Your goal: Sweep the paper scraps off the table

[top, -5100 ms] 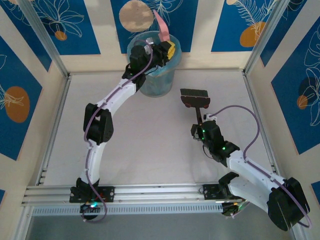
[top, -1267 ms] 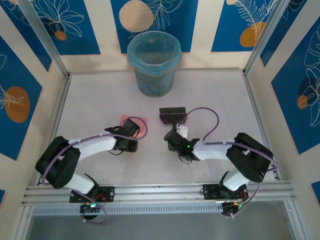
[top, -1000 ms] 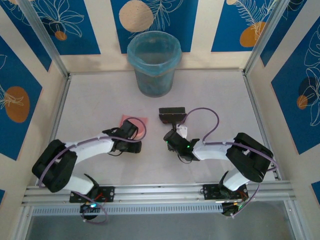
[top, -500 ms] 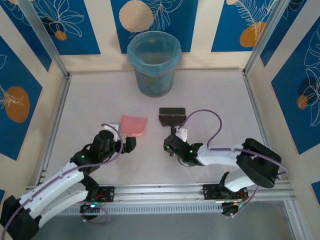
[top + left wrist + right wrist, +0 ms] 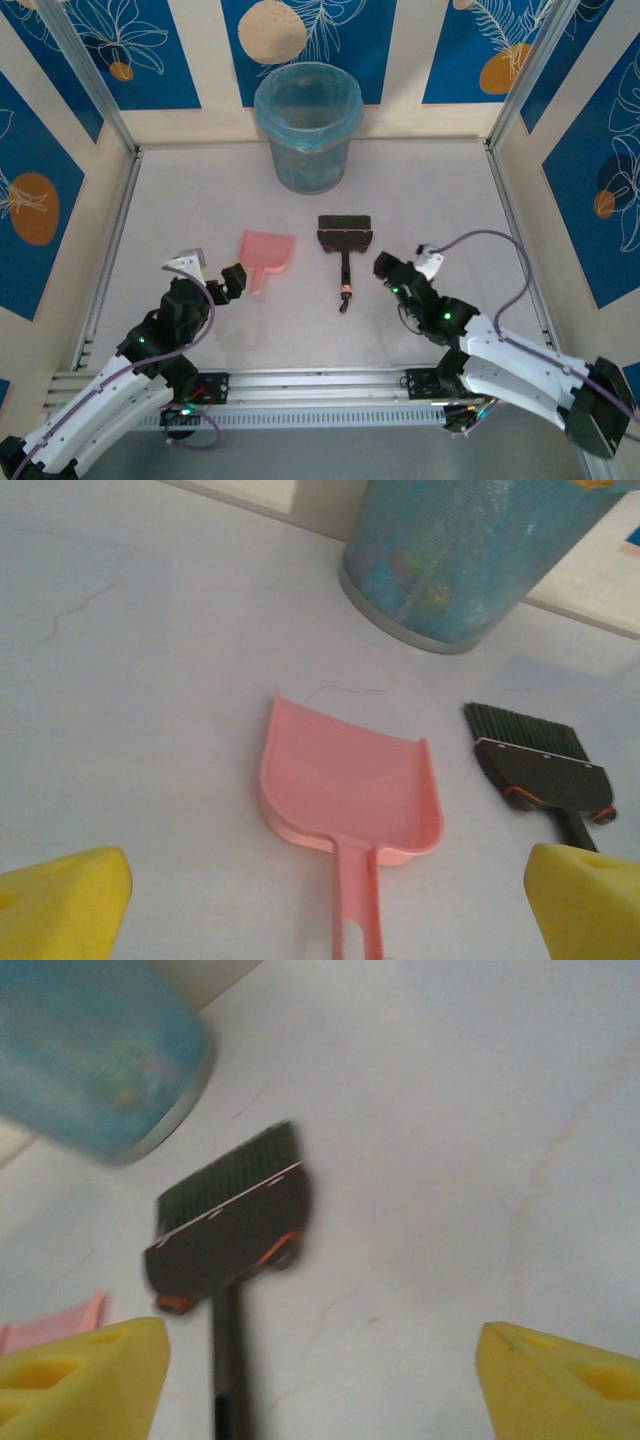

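Note:
No paper scraps show on the table (image 5: 450, 200); they are hidden, apart from blurred coloured specks behind the bin's mesh (image 5: 400, 570). A pink dustpan (image 5: 268, 250) (image 5: 350, 780) lies flat at mid-table with its handle toward me. Beside it on the right lies a black brush (image 5: 344, 236) (image 5: 230, 1225), bristles toward the bin. My left gripper (image 5: 210, 272) (image 5: 325, 905) is open just left of the dustpan handle, holding nothing. My right gripper (image 5: 400, 268) (image 5: 320, 1375) is open to the right of the brush handle, with nothing between its yellow fingers (image 5: 80, 1375).
A blue-lined mesh bin (image 5: 307, 125) stands at the back centre of the table. Aluminium rails (image 5: 300, 385) edge the table, and patterned walls close it on three sides. Bare surface lies to the right of the brush.
The left arm has drawn back toward the near edge. The right gripper opened and let go of the brush handle. The left gripper moved off the dustpan, which stays on the table.

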Controlling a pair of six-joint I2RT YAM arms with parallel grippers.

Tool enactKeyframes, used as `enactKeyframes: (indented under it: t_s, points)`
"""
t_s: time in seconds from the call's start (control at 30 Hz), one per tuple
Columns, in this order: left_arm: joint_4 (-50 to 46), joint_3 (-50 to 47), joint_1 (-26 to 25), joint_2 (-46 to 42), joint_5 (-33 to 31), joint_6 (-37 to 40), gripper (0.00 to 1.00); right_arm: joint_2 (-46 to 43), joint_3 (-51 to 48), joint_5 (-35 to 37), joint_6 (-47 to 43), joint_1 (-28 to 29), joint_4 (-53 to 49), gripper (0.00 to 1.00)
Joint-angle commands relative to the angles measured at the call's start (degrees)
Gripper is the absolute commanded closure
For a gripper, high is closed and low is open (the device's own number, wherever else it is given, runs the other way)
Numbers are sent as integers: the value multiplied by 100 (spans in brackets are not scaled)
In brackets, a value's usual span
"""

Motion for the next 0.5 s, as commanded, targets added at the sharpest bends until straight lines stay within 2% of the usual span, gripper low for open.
enactKeyframes:
  t_s: [0.0, 0.07, 0.13, 0.23, 0.33, 0.47]
  points:
    - [237, 441, 75, 356, -428, 89, 0, -538, -203, -448, -69, -568, -407, 10]
    - [385, 815, 178, 818, -497, 216, 0, -777, -74, -389, -221, -664, -639, 0]
    - [609, 1123, 401, 1301, -306, 290, 0, -798, 93, -270, -407, -671, -724, 1]
    - [872, 1616, 1054, 2091, 330, 219, 0, -606, 235, -572, -1062, -859, -125, 1]
    - [1460, 1841, 1874, 2734, 1215, -21, 0, -177, 558, -1560, -1092, -1633, 210, 1]
    - [2561, 1676, 2763, 3378, 1576, -155, 0, 588, 764, -2190, -1604, -2702, 948, 1]
